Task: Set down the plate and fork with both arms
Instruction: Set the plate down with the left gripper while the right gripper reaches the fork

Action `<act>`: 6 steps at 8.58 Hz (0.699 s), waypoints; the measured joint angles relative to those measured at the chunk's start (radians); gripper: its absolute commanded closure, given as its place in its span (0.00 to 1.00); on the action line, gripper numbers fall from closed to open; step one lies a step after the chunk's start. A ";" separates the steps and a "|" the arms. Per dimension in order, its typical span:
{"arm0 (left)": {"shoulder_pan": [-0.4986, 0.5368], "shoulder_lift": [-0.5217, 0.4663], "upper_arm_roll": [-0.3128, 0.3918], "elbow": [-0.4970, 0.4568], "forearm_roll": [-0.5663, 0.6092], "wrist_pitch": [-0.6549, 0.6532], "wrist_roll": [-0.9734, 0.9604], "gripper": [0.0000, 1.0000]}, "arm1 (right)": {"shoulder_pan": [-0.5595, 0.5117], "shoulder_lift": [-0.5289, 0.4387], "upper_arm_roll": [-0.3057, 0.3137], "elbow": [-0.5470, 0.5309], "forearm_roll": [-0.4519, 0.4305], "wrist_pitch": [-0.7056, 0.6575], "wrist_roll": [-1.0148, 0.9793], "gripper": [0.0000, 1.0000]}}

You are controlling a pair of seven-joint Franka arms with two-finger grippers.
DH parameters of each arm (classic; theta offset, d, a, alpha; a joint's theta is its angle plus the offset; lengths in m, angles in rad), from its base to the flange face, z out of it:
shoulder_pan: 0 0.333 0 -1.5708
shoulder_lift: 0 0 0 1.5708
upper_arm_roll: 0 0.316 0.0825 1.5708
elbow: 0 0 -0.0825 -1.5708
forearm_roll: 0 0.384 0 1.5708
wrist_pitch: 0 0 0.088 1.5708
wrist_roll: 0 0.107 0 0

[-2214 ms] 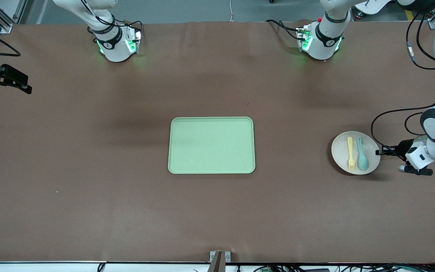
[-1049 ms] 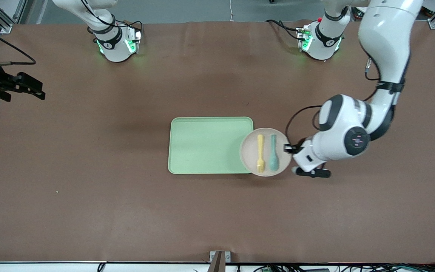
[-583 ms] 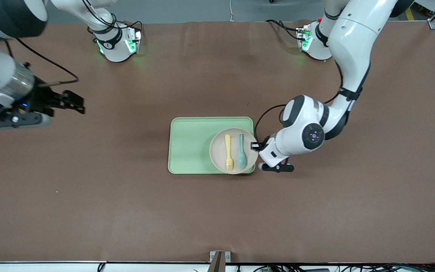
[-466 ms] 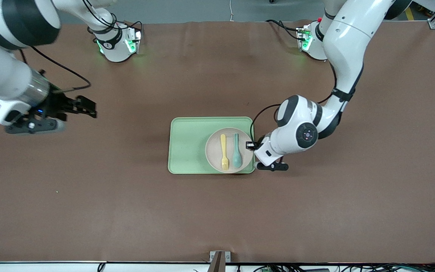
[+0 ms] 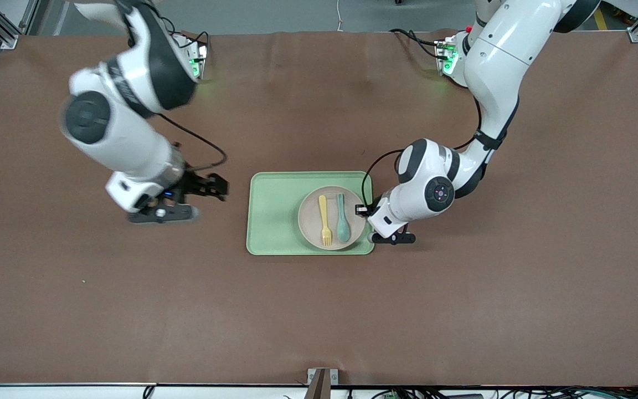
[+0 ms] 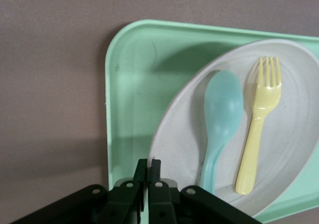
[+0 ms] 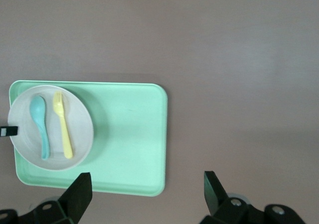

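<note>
The left gripper [image 5: 361, 210] is pinching the rim of the plate [image 5: 308, 221], its jaws drawn tight together on the edge at the end of the tray [image 5: 274, 213] toward the left arm's end of the bench [image 5: 319, 310]. In the left wrist view that gripper [image 6: 148, 176] is showing its two black fingers [image 6: 141, 170] pressed almost together over the plate's [image 6: 179, 149] near rim, and the plate is sitting over the tray [image 6: 134, 74], partly shading it; whether it is resting flat or being held slightly up cannot be told.

The fork [image 5: 324, 220] is lying on the plate just past the jaws, side by side with a teal spoon [image 5: 342, 218], the spoon being the closer of the two to the left gripper; the two handles are running parallel.

The right gripper [image 5: 215, 187] is hanging over bare bench just beside the tray's other end, jaws spread wide and gripping nothing. From its wrist view the wide-set fingers [image 7: 79, 194] are framing only the near end of the tray [image 7: 129, 134], with the plate [image 7: 77, 119], fork [image 7: 63, 125] and spoon [image 7: 40, 124] lying well apart from that right gripper [image 7: 147, 191]
</note>
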 measured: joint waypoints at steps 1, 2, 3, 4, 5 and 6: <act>-0.003 0.006 -0.003 -0.013 0.000 0.019 0.000 0.99 | 0.039 0.045 0.000 -0.006 0.000 0.072 0.020 0.01; -0.006 0.012 -0.004 -0.018 -0.001 0.028 0.000 0.83 | 0.072 0.089 -0.001 -0.009 0.000 0.145 0.029 0.01; -0.006 0.013 -0.004 -0.018 -0.001 0.029 0.000 0.57 | 0.100 0.131 -0.001 -0.010 0.000 0.210 0.032 0.02; -0.006 0.013 -0.004 -0.019 -0.006 0.029 0.000 0.41 | 0.133 0.173 -0.001 -0.009 -0.001 0.269 0.032 0.03; -0.004 0.012 -0.004 -0.018 -0.013 0.029 -0.001 0.26 | 0.165 0.213 -0.002 -0.006 -0.001 0.315 0.051 0.07; 0.003 0.005 -0.004 -0.014 -0.014 0.029 -0.001 0.15 | 0.198 0.255 -0.003 0.011 -0.003 0.337 0.093 0.18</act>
